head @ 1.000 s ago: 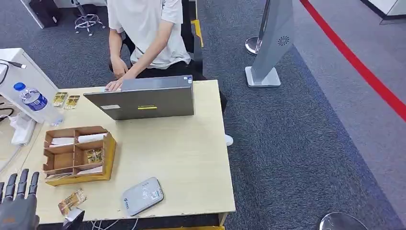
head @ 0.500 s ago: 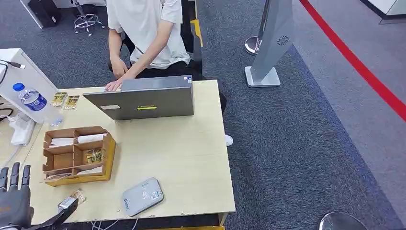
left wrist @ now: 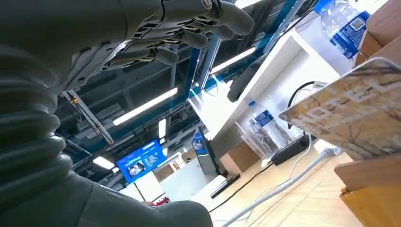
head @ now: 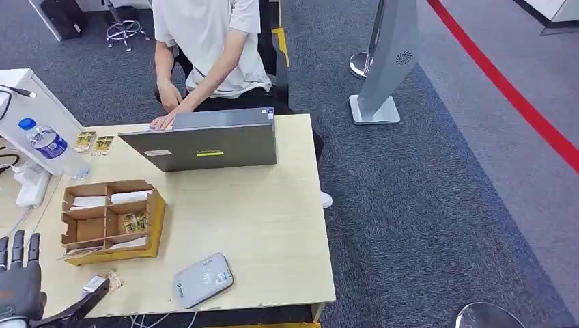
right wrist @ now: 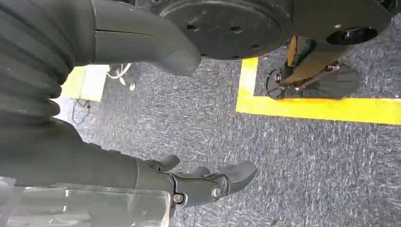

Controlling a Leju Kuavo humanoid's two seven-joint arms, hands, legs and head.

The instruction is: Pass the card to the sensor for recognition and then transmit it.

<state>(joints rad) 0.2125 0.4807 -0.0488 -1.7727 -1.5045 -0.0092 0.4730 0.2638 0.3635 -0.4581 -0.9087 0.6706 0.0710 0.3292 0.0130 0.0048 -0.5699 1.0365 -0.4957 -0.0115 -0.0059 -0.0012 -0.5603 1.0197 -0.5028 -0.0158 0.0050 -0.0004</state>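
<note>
The left robot hand [head: 20, 283] sits at the 8 o'clock corner of the head view, at the near left edge of the worktop [head: 266, 225]. Its dark fingers [head: 17, 247] point up and away, held apart, and its thumb reaches out toward 3 o'clock. The thumb tip lies at the card [head: 102, 282], a small gold-patterned card on the worktop near the front edge; whether the tip touches it I cannot tell. In the left wrist view the fingers [left wrist: 189, 28] are spread and close on nothing, and the card [left wrist: 352, 116] shows close by with pale letters across its face that cannot be read with confidence.

The right robot hand [right wrist: 208, 182] hangs low over grey carpet, fingers loosely extended and apart, nothing in it.

The sensor [head: 203, 279], a flat grey card reader with a contactless symbol on top, lies at 3 o'clock of the card, well apart from it. At 12 o'clock of the card stands a wooden organiser [head: 113, 220] with compartments holding pale cards and one gold card. At the far side of the worktop, an open grey laptop [head: 205, 145] carries a yellow sticker and a white one on its lid, writing too small to read; a person [head: 205, 48] sits behind it. A water bottle [head: 48, 145] with a blue label stands at the far left.
</note>
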